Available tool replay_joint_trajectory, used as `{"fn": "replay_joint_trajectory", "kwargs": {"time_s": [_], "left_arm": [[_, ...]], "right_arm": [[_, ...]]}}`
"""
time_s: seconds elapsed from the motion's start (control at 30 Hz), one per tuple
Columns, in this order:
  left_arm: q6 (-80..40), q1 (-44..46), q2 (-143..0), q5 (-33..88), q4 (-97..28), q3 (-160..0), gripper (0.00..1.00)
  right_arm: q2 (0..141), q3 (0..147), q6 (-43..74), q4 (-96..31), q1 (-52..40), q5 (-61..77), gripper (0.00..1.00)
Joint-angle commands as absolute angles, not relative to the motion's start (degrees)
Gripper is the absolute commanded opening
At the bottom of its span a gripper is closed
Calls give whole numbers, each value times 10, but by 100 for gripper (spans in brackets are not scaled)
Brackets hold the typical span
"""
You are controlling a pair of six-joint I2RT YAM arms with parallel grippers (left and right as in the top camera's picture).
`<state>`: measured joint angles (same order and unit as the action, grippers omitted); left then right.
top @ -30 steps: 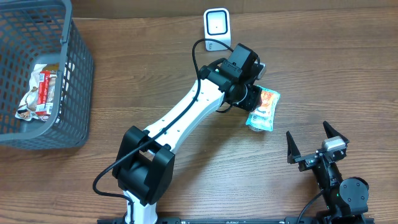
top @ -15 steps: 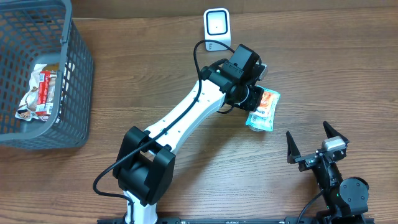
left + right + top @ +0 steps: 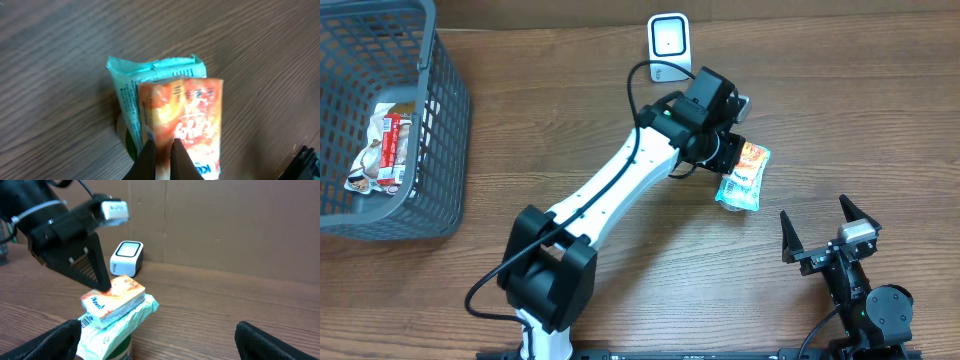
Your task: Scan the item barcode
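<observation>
While left fingers [image 3: 145, 162] are shut empty at packet [image 3: 750, 163], long axis front-to-back; right fingers [image 3: 788, 240] spread.

no legible txt; print on orange snack packet [image 3: 182, 117] too blurry.

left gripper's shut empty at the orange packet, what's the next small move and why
Probably open the left gripper to grasp the orange packet: the left gripper is shut empty at its edge, it rests on a teal packet, and the scanner stands apart beyond it, so it needs carrying there.
</observation>
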<state>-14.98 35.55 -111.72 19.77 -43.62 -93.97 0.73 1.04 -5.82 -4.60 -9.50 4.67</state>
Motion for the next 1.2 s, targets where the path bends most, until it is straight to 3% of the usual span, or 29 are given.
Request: {"fn": "replay_joint_trajectory", "kwargs": {"time_s": [0.0, 0.27, 0.3, 0.37, 0.4, 0.47, 0.63, 0.9, 1.17], "left_arm": [[-150, 342, -1068, 206, -433, -940, 4], [-154, 329, -1051, 221, -439, -940, 4], [-154, 329, -1054, 226, -441, -940, 10], [-142, 329, -1058, 240, -441, -940, 36], [-128, 327, -1062, 255, -438, -940, 44], [-107, 324, -1070, 291, -432, -940, 50], [-85, 322, -1095, 316, -435, -939, 41], [-83, 321, -1138, 316, -434, -939, 37], [-77, 320, -1143, 316, -435, -939, 41]], "right_arm": [[2, 4, -58, -44, -95, 48, 100], [2, 4, -58, -44, -95, 48, 100], [2, 4, -58, -44, -95, 48, 100], [2, 4, -58, -44, -95, 48, 100], [2, 4, -58, -44, -95, 48, 100], [2, 4, -58, -44, -95, 48, 100], [2, 4, -58, -44, -95, 48, 100], [2, 4, -58, -44, -95, 48, 100], [2, 4, -58, -44, -95, 48, 100]]}}
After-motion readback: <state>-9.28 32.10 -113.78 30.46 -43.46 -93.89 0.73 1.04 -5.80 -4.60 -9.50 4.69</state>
